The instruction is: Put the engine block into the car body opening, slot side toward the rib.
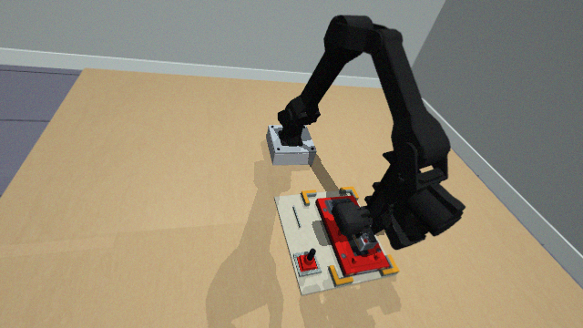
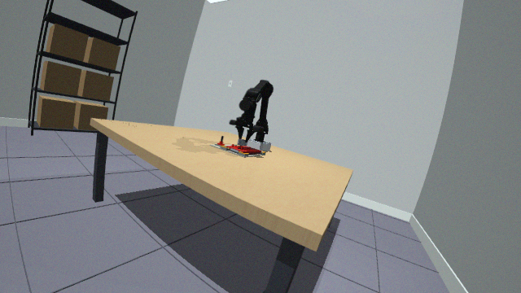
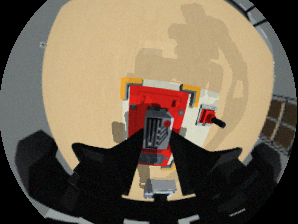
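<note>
The grey engine block [image 1: 365,243] [image 2: 242,142] [image 3: 156,131] has dark grooves on top. My gripper [image 1: 363,233] [image 3: 156,132] is shut on it, one finger on each side. The red car body [image 1: 360,265] [image 2: 251,150] [image 3: 134,118] lies flat below, between orange corner brackets. In the exterior view the block appears a little above the car body. The block and fingers hide the opening and the rib. I cannot tell which way the slot side faces.
The pale board [image 1: 291,239] [image 3: 196,134] carries the car body. A red square piece with an upright black stick [image 1: 311,255] [image 2: 222,139] [image 3: 217,121] stands at its side, close to the car body. The grey arm base [image 1: 291,158] [image 3: 161,187] stands beyond the board.
</note>
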`<state>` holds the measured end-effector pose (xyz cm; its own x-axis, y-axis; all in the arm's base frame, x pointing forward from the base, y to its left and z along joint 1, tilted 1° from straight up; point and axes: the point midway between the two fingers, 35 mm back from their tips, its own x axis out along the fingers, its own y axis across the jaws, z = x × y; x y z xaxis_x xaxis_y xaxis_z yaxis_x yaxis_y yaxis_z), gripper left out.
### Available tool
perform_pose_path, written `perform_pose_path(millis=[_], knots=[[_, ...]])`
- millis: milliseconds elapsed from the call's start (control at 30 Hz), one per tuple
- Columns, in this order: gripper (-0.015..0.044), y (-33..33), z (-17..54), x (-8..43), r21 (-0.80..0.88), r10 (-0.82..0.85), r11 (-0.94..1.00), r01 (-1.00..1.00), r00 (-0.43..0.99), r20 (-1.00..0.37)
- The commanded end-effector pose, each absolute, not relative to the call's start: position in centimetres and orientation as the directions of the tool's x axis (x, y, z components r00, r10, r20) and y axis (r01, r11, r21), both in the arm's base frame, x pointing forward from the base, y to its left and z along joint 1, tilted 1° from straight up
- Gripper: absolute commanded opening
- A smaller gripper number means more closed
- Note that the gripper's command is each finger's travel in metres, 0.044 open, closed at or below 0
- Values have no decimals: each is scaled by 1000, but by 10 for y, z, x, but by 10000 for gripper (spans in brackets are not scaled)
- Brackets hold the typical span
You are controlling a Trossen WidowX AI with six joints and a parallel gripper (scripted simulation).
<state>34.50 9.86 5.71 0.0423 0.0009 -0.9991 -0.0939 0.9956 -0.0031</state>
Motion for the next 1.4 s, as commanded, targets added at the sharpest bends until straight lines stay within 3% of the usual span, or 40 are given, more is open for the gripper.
perform_pose_path(millis=[0, 1367], knots=[[159, 98, 55, 345, -7, -5, 998, -59, 43, -999], [159, 98, 49, 346, -7, -5, 999, -44, 43, -999]])
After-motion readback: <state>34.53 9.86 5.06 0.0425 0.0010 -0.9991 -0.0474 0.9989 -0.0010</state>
